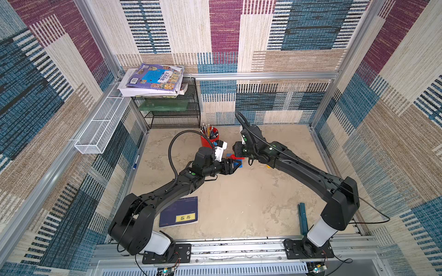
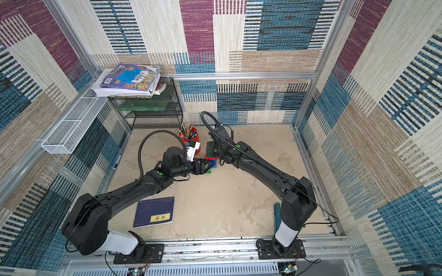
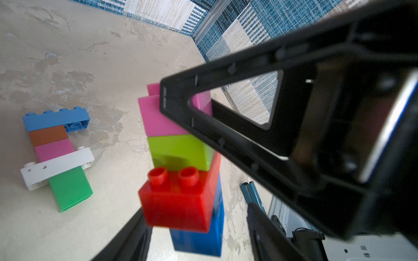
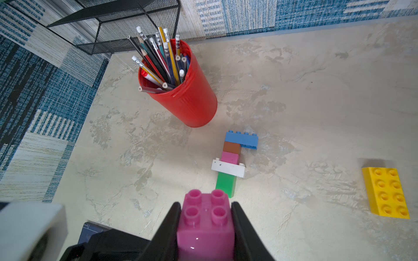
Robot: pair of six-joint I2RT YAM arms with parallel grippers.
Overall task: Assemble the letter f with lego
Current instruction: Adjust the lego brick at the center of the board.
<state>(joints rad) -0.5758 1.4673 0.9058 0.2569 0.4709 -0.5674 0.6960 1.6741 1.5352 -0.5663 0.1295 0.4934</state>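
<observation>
My right gripper (image 4: 205, 204) is shut on the pink top brick (image 4: 204, 226) of a lego stack held upright above the table. In the left wrist view that stack reads pink (image 3: 158, 117), lime (image 3: 181, 149), an oblong red brick (image 3: 178, 198) jutting sideways, and blue (image 3: 199, 237) at the bottom. My left gripper (image 3: 196, 210) is open, its fingers on either side of the blue brick with a gap on each side. A flat lego piece (image 4: 235, 158) of blue, brown, pink, white and green bricks lies on the table. In both top views the grippers meet near the red brick (image 1: 239, 157) (image 2: 211, 157).
A yellow brick (image 4: 385, 192) lies apart on the table. A red pencil cup (image 1: 210, 137) stands just behind the grippers, a black mesh rack (image 1: 172, 112) with books at the back left. A navy book (image 1: 179, 212) and a teal tool (image 1: 303, 218) lie near the front.
</observation>
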